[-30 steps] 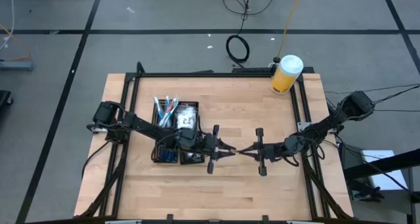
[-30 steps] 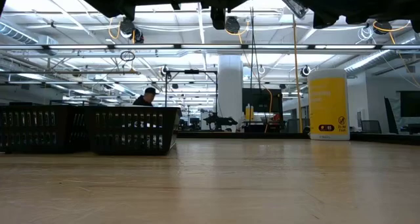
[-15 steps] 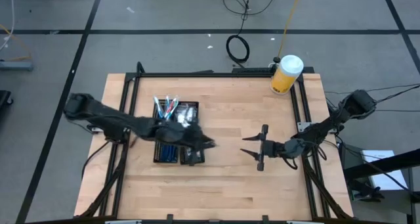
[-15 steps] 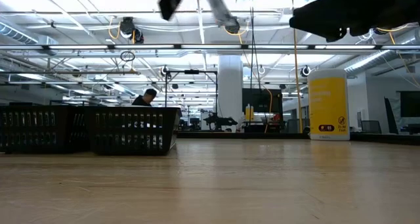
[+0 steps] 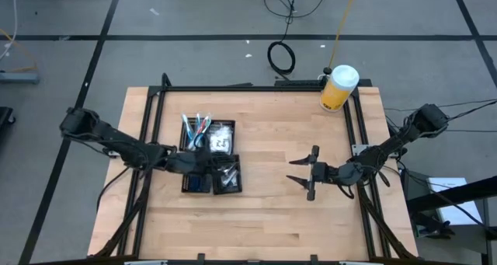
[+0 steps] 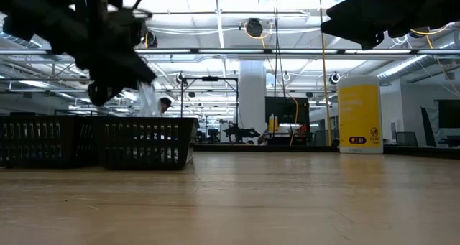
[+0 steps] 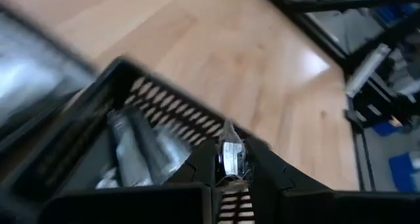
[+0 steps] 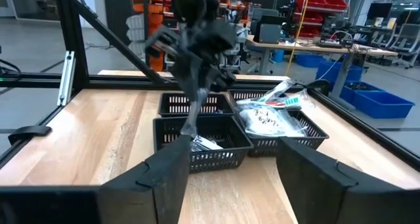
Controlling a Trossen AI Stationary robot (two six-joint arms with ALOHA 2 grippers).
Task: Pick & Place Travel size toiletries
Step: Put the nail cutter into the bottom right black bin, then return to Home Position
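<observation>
A black four-compartment tray (image 5: 239, 176) sits on the table's left half. It holds the toiletries: thin sticks (image 5: 196, 127), white-clear packets (image 5: 222, 135), blue pieces (image 5: 199, 183) and silvery tubes (image 5: 228, 179). My left gripper (image 5: 211, 165) hovers over the tray's near right compartment, shut on a small silvery tube (image 8: 193, 112). My right gripper (image 5: 297, 172) stands open over the table's middle right with nothing between its fingers (image 8: 164, 178). My left gripper pinches the silvery tube by its upper end (image 7: 230, 159) between its two fingers. The fingers slant downward from the table's left side. The tube hangs below them (image 6: 147, 99), tilted, its lower end reaching down into the compartment with the other silvery tubes (image 7: 141, 152).
A big yellow jar with a white lid (image 5: 338, 88) stands at the table's far right corner. Black frame rails (image 5: 353, 133) run along the table's sides. Bare wood lies between the tray and my right gripper. A person (image 6: 164, 105) shows far off in the room.
The two grippers met at the table's middle. My right gripper has opened and let go of the silvery tube. My left gripper has drawn back toward the table's left edge and somewhat down, rolling as it went, and now carries the tube over the tray.
</observation>
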